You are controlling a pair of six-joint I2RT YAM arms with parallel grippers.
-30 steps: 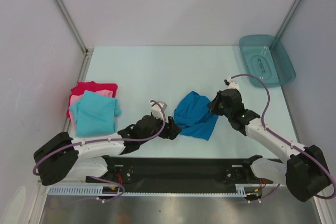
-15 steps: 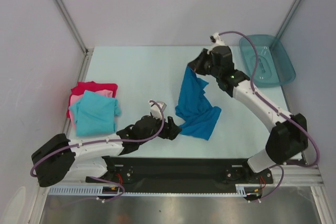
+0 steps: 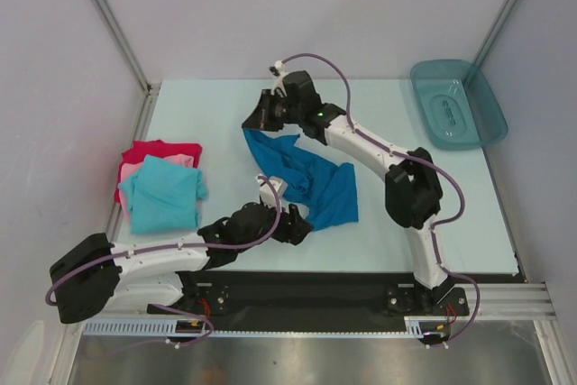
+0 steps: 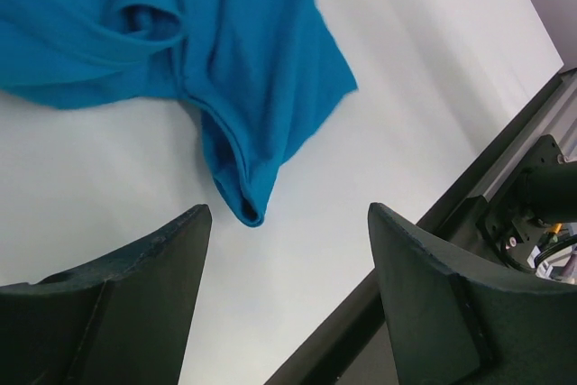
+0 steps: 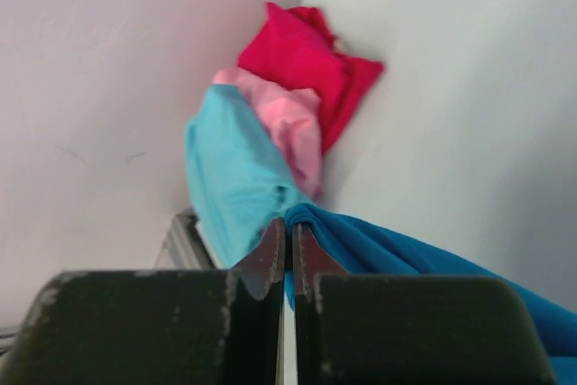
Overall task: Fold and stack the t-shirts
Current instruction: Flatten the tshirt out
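Note:
The medium blue t-shirt (image 3: 311, 182) lies stretched across the middle of the table. My right gripper (image 3: 256, 125) is shut on its far left corner and holds that corner lifted; in the right wrist view the jaws (image 5: 289, 227) pinch a blue fold (image 5: 406, 263). My left gripper (image 3: 302, 223) stands open just short of the shirt's near edge, its fingers apart over bare table (image 4: 288, 223), with the shirt's hem (image 4: 243, 196) a little ahead. At the left lies a pile: the turquoise t-shirt (image 3: 162, 191) on top, the pink one (image 3: 133, 169) and the red one (image 3: 160, 148) beneath.
A teal translucent tray (image 3: 457, 105) sits at the far right corner. Grey walls close in the table on the left, back and right. The black front rail (image 3: 306, 286) runs along the near edge, close behind my left gripper.
My right arm has swung from the right side up and over to the far left of centre, pulling the blue shirt's corner with it and spreading the cloth. The left arm has hardly moved.

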